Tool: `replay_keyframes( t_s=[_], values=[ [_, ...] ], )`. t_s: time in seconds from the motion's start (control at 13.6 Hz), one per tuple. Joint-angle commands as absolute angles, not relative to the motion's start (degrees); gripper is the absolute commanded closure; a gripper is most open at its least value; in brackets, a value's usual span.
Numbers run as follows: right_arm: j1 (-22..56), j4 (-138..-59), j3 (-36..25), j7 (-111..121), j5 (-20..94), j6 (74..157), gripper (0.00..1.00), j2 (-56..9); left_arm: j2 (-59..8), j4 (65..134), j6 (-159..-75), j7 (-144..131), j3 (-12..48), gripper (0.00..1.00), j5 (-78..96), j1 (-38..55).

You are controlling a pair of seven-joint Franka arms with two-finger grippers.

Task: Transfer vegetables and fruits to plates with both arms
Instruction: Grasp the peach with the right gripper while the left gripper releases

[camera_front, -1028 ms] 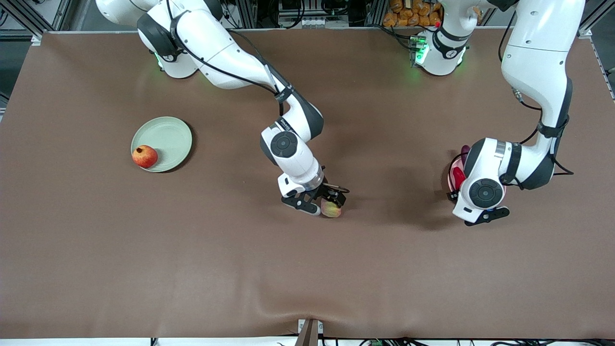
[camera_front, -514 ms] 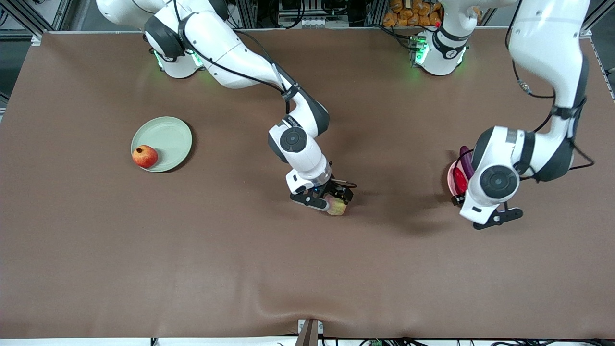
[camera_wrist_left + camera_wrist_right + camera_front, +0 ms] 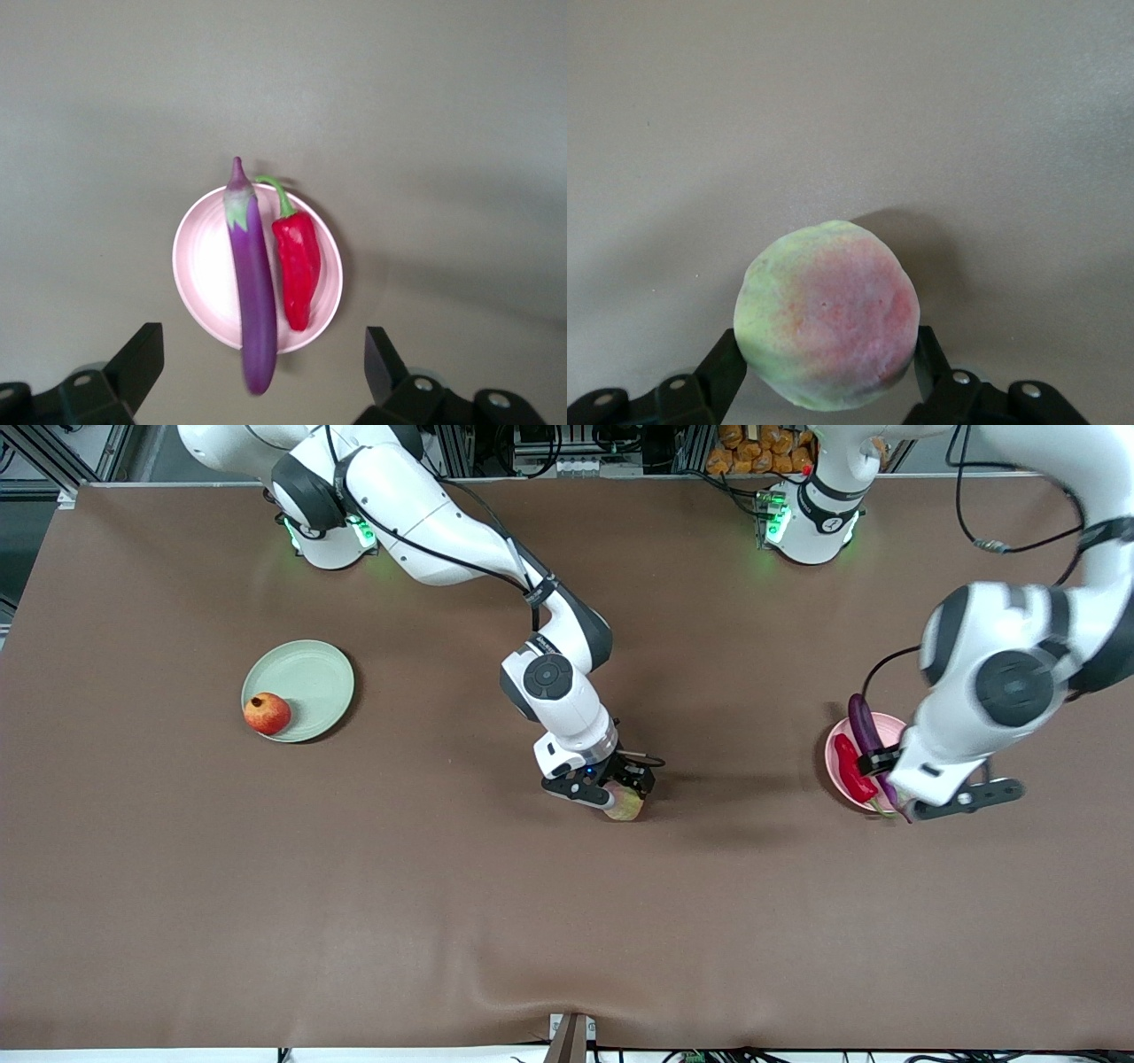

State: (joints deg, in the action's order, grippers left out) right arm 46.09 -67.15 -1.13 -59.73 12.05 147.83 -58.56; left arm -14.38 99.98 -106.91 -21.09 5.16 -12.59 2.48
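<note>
Peach (image 3: 625, 804) sits mid surface, right claw (image 3: 601, 790) squeezing its sides — round, smooth, maybe slippery (grip widest part, gently). Left claw (image 3: 952, 802) wide open, empty, over pink plate (image 3: 836, 766).

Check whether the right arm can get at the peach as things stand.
Probably yes: the right gripper is already down around the peach, a finger at each side, with only bare table nearby and nothing in the way.

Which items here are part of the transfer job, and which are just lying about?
Job items: peach between the right gripper fingers; pomegranate on green plate; eggplant and chili pepper on pink plate, under the open left gripper.

Lying about: orange packets past the table edge.
</note>
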Motion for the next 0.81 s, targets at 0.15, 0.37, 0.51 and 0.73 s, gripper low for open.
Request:
replay_keyframes(
  t_s=[0.15, 0.37, 0.51, 0.73],
  values=[
    [44.7, -66.4, -1.8, -60.9, 11.2, 144.9, 1.0, -58.6, -12.0, 90.3, -91.7, -7.2, 5.5, 0.0, -6.9, -1.4],
    [39.4, -66.5, 0.3, -60.8, 12.4, 135.3, 1.0, -53.6, -7.2, 90.0, -87.2, -5.6, 5.4, 0.0, -6.0, -1.7],
    [34.5, -66.5, 3.2, -57.3, 12.3, 125.7, 1.0, -50.0, -3.5, 90.2, -84.5, -3.5, 5.2, 0.0, -5.4, -2.2],
    [30.5, -68.9, 3.5, -48.1, 12.0, 111.5, 1.0, -43.9, -1.4, 92.5, -83.5, -2.6, 4.3, 0.0, -4.9, -0.8]
  ],
)
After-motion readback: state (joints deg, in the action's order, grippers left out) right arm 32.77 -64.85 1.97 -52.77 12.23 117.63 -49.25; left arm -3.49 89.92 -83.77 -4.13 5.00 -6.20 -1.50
